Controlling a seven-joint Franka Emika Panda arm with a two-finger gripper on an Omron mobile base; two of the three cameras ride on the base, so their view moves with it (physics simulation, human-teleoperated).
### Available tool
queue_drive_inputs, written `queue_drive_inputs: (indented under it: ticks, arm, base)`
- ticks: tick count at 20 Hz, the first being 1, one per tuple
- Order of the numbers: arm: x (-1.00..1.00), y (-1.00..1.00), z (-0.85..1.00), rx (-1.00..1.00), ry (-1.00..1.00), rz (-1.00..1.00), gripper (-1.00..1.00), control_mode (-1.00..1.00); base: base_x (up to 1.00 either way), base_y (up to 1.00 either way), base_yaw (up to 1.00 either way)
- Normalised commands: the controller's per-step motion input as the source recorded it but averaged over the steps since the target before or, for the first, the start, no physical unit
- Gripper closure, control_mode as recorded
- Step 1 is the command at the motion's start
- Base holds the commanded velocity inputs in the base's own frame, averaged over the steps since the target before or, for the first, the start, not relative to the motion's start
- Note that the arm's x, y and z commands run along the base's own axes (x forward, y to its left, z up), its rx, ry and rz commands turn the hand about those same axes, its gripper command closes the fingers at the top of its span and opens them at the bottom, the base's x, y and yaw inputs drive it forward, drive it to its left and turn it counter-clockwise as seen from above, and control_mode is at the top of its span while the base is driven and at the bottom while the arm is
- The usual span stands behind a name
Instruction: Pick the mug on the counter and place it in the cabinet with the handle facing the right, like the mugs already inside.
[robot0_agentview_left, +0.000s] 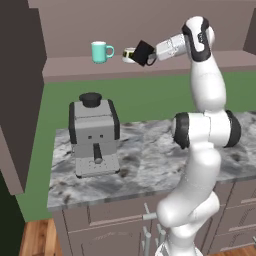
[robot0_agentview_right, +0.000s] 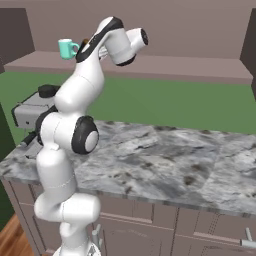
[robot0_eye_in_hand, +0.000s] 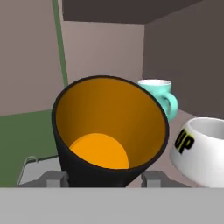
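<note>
Black mug (robot0_agentview_left: 144, 52) held in the hand (robot0_agentview_left: 150, 56), fingers (robot0_eye_in_hand: 151, 178) clamped either side of its body. It sits tilted at the cabinet (robot0_agentview_left: 150, 67) shelf's front edge, just right of the white mug (robot0_agentview_left: 129, 55); touching or not, cannot tell. Teal mug (robot0_agentview_left: 101, 52) stands farther left, apart. Shelf right of the arm is bare and long. Hand view looks into the mug's orange inside, white mug (robot0_eye_in_hand: 205, 151) close right, teal mug (robot0_eye_in_hand: 159, 98) behind; mug's handle hidden. Left base view: coffee machine (robot0_agentview_left: 94, 135) on the tabletop (robot0_agentview_left: 145, 170) near its left edge. Right base view: arm blocks the black mug, teal mug (robot0_agentview_right: 67, 48) clear.
</note>
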Motion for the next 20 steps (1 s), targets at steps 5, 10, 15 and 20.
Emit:
queue_drive_inputs:
  ticks: [5, 10, 15, 20]
  arm:
    - [0.42, -0.07, 0.07, -0.08, 0.05, 0.12, 1.00, -1.00]
    - [0.25, -0.01, -0.09, -0.04, 0.00, 0.08, 1.00, -1.00]
    - [0.07, 0.00, -0.15, 0.00, -0.05, 0.01, 1.00, -1.00]
    - [0.12, 0.00, -0.29, -0.05, -0.05, 0.00, 1.00, -1.00]
  base:
    - [0.00, 0.00, 0.00]
    - [0.00, 0.00, 0.00]
    - [0.00, 0.00, 0.00]
    - [0.00, 0.00, 0.00]
